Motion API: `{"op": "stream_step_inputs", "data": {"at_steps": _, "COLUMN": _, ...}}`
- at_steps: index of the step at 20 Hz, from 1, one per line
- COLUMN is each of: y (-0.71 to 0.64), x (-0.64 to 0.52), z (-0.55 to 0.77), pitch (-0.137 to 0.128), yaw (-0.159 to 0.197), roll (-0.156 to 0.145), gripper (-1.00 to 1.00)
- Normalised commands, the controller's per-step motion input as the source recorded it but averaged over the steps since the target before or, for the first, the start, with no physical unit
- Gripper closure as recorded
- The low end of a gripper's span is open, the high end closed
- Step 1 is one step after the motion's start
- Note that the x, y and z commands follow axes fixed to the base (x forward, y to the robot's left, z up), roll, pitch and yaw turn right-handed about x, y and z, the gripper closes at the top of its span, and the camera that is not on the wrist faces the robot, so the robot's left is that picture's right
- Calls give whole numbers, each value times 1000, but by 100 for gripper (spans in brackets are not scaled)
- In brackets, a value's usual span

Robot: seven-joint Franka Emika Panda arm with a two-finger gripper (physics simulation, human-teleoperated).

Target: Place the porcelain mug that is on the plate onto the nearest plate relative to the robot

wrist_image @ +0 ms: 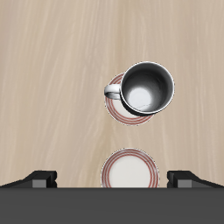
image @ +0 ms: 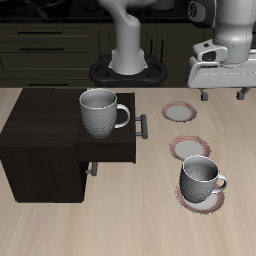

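On the bench (image: 150, 225), a dark cabinet (image: 45, 145) occupies the left half of the exterior frame, with an open drawer (image: 112, 148) projecting toward centre. A larger dimpled mug (image: 101, 112) stands in the open drawer at upper centre, handle pointing toward the frame's right.

Three ringed plates lie in a rough column at the right of the exterior frame. The farthest-back plate (image: 179, 112), the one closest to the robot's base, is bare. The middle plate (image: 190, 149) is also bare. The front plate (image: 190, 198), at lower right, carries the porcelain mug (image: 200, 181), upright, handle toward the frame's right. Nothing lies between the plates; the drawer handle stands just beside the middle one.

The hand (image: 222, 95) hangs at upper right of the exterior frame, above the bench beyond the back plate, well apart from the porcelain mug. Its fingers (image: 203, 96) point downward and are spread wide, gripping nothing.

The wrist view looks straight down: the porcelain mug (wrist_image: 147, 88) sits off-centre on its plate (wrist_image: 116, 110), overhanging the rim, with a bare plate (wrist_image: 129, 169) beside it. Both fingertips (wrist_image: 42, 178) are visible, far apart. The cabinet and larger mug do not appear there.
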Motion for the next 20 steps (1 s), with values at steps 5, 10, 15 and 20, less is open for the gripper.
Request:
{"op": "stream_step_inputs", "data": {"at_steps": 5, "y": -97, "x": 350, "z": 24, "pitch": -35, "yaw": 11, "roll": -28, "gripper": -100}}
{"op": "stream_step_inputs", "data": {"at_steps": 10, "y": -104, "x": 212, "z": 68, "pitch": -34, "yaw": 10, "roll": -37, "gripper": -100}}
{"op": "stream_step_inputs", "data": {"at_steps": 15, "y": 47, "x": 38, "z": -179, "pitch": 0, "yaw": -15, "roll": 25, "gripper": -100}}
{"op": "stream_step_inputs", "data": {"at_steps": 20, "y": -10, "x": 52, "z": -329, "pitch": 18, "yaw": 15, "roll": -6, "gripper": -100}}
